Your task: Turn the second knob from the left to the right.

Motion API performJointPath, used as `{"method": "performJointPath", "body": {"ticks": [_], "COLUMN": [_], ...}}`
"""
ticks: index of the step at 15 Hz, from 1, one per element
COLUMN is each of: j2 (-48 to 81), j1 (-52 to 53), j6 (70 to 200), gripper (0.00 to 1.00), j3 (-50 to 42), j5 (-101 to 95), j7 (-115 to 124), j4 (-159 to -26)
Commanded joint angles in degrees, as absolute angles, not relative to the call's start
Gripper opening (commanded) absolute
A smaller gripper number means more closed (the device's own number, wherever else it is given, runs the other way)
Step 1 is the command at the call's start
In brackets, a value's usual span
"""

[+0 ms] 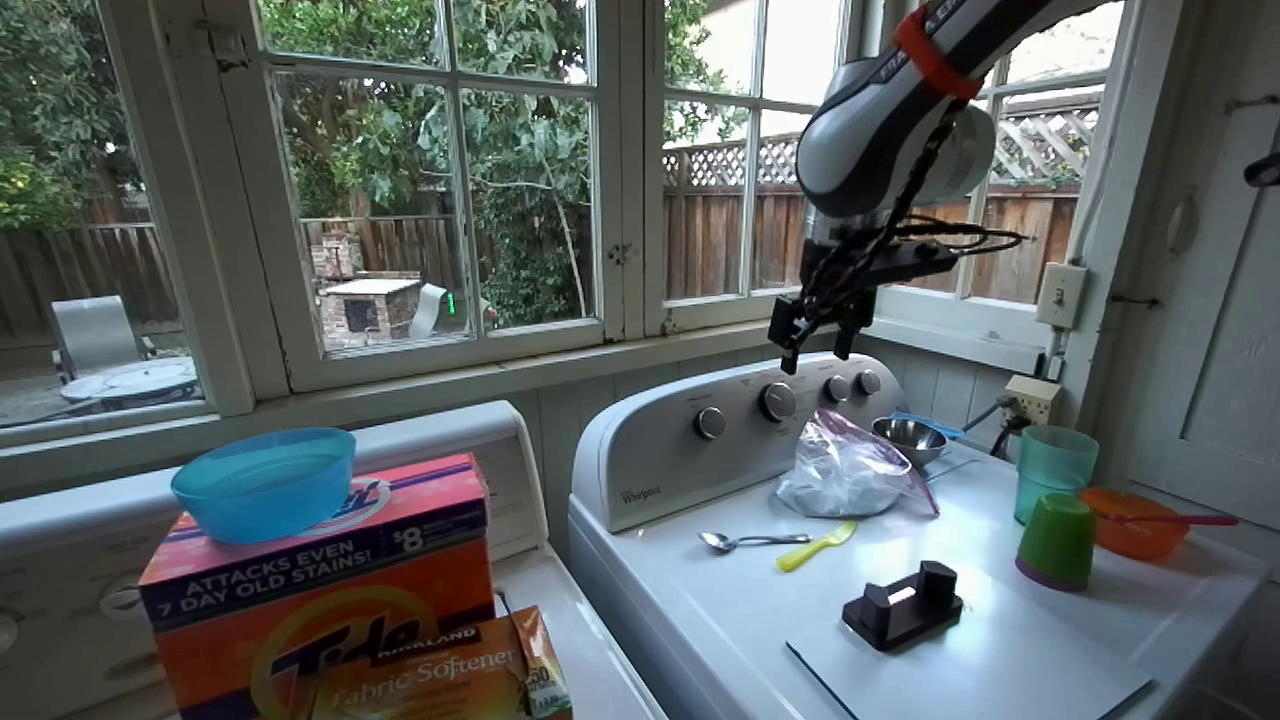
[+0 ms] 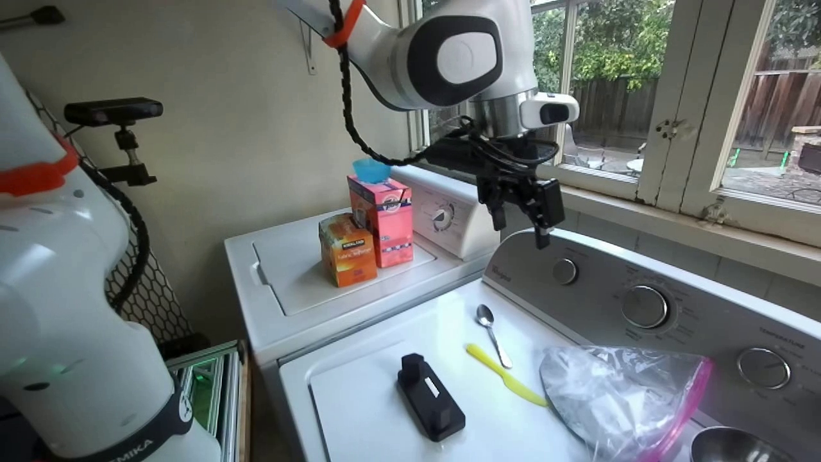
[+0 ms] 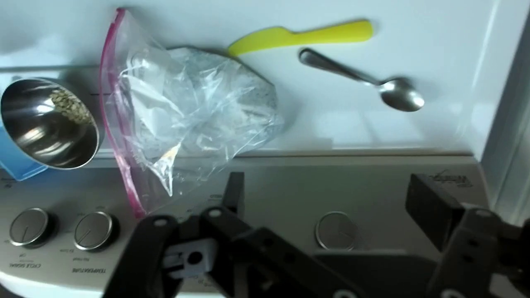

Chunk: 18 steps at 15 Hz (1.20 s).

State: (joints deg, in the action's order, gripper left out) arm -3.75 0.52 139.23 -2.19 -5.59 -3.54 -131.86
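The second knob from the left, the largest of the row, shows in both exterior views (image 1: 777, 401) (image 2: 644, 307) on the grey control panel (image 1: 650, 470) of a white Whirlpool appliance. In the wrist view it is hidden behind a gripper finger. My gripper is open and empty, fingers pointing down, above the panel and apart from the knobs in both exterior views (image 1: 818, 352) (image 2: 521, 231). In the wrist view, which stands upside down, the leftmost knob (image 3: 336, 230) shows between the spread fingers (image 3: 331, 198). Two smaller knobs (image 3: 94, 231) (image 3: 29, 227) sit farther along the panel.
A plastic bag (image 1: 850, 470) lies against the panel's lower edge beside a metal bowl (image 1: 908, 438). A spoon (image 1: 750, 542), yellow knife (image 1: 818, 547) and black holder (image 1: 900, 608) lie on the top. Cups (image 1: 1058, 545) stand farther right. The window sill (image 1: 560, 362) runs behind the panel.
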Motion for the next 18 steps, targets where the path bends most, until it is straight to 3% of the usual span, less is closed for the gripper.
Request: {"method": "performJointPath", "body": {"ticks": [1, 7, 14, 18], "j2": [4.99, 13.73, 12.63, 17.09], "j1": [-1.39, -0.63, 0.17, -0.55], "j6": [143.89, 146.5, 143.77, 149.68], "gripper": [1.0, 1.0, 1.0, 1.0], "j3": [-2.24, -3.64, -4.31, -5.98], "j5": [-17.15, -19.03, -18.88, -23.3], "j7": [3.44, 3.96, 4.02, 3.67], "j4": [-125.32, -117.98, -119.23, -117.58]}}
